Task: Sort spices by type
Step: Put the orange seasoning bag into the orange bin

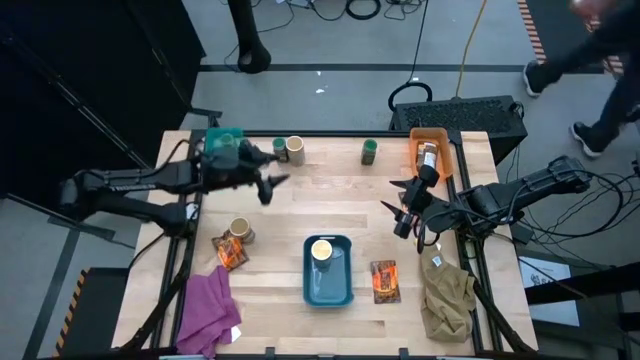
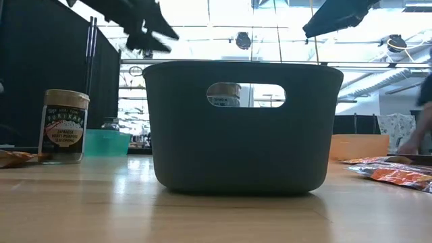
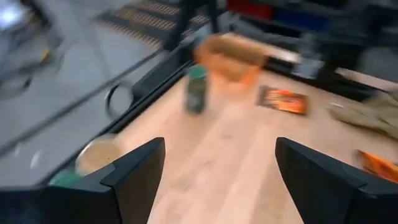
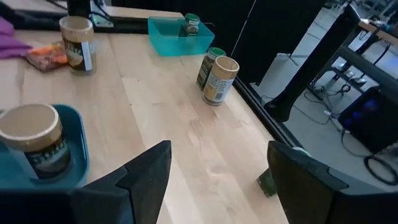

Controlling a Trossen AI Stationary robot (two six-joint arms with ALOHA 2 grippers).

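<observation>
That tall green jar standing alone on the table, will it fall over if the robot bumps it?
Probably, yes. The green jar looks taller than it is wide, so a push near its lid could tip it. Being round, it would likely roll once down. It seems rigid, so open fingers should grip it firmly.

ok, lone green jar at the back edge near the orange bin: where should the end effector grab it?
Take the green jar across its round body just below the cap, coming straight down. It stands upright and apart from the orange bin, so both sides look free.
</observation>
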